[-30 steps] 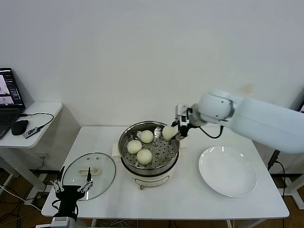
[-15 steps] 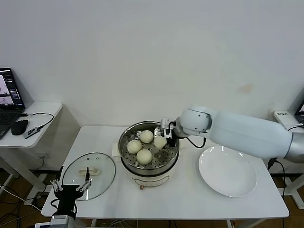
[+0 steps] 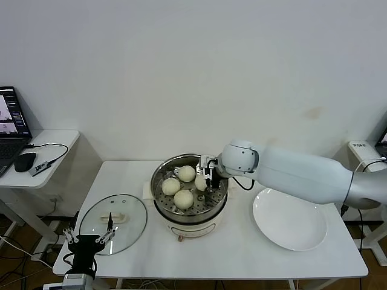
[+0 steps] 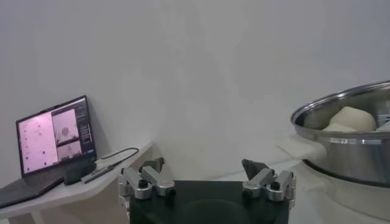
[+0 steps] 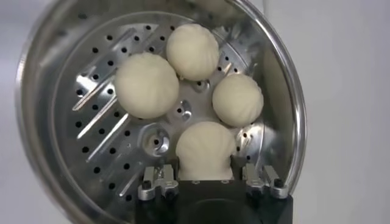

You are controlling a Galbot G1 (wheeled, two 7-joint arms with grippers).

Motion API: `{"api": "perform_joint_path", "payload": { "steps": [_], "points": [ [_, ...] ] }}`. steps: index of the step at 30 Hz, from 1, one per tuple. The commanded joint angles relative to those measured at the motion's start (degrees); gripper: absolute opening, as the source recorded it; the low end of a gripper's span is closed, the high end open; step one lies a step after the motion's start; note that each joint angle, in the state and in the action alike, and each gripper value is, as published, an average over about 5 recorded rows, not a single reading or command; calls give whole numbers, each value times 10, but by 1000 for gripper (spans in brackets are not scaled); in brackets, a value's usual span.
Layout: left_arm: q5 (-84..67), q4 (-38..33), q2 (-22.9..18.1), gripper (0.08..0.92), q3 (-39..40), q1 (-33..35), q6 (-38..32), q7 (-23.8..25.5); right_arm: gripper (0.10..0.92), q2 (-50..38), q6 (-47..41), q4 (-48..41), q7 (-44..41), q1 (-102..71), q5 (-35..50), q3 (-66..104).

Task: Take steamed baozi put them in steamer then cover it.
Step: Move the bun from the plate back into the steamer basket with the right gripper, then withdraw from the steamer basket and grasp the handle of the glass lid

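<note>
The steamer [image 3: 190, 192] sits at the centre of the head view on the white counter [image 3: 236, 251], its steel basket on a white pot base. Three steamed baozi [image 3: 183, 199] lie loose on the perforated floor; a fourth baozi [image 5: 205, 150] is pinched in the right tool [image 3: 205, 182], whose jaws are held wide apart by it, low inside the basket on its right side. In the right wrist view this held bun sits just beside the other three, and whether it touches the floor is hard to tell, since the tool's body covers its lower edge.

The right arm reaches in from the right edge of the head view, crossing over the steamer's right rim. The flat white plate [image 3: 290, 217] lies at the lower right, near the steamer but apart from it. The cover [image 3: 113, 214] rests flat on the counter at the lower left, its cream handle up.

The left tool [image 3: 89, 240] hangs at the bottom left, at the counter's front edge just beside the cover, jaws spread wide and holding nothing; its arm is cut off by the frame. A side desk at the far left carries a laptop [image 3: 12, 121], partly cropped, and a mouse [image 3: 25, 161].
</note>
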Motion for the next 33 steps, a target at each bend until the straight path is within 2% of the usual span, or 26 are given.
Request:
{"api": "perform_joint_path", "payload": {
  "steps": [1,8,15,18,23,27,33],
  "points": [
    [0,2,0,823,0,-2,0,0,543,12,-2,-18,3,-12,-11,3],
    [0,3,-1,823,0,-2,0,0,574,10,-2,-12,-2,-11,-8,5],
    [0,5,-2,823,1,-2,0,0,758,-25,-2,30,-21,18,4,23],
    [-1,4,-2,823,2,-4,0,0,809,-53,-2,60,-30,42,18,33],
    [-1,3,-1,823,5,-6,0,0,822,-115,6,105,-17,54,39,70],
    [1,-1,-1,823,11,-5,0,0,823,-186,28,150,31,19,60,124],
    [4,-7,0,823,17,-1,0,0,823,-310,85,230,137,-166,78,296]
  ]
}}
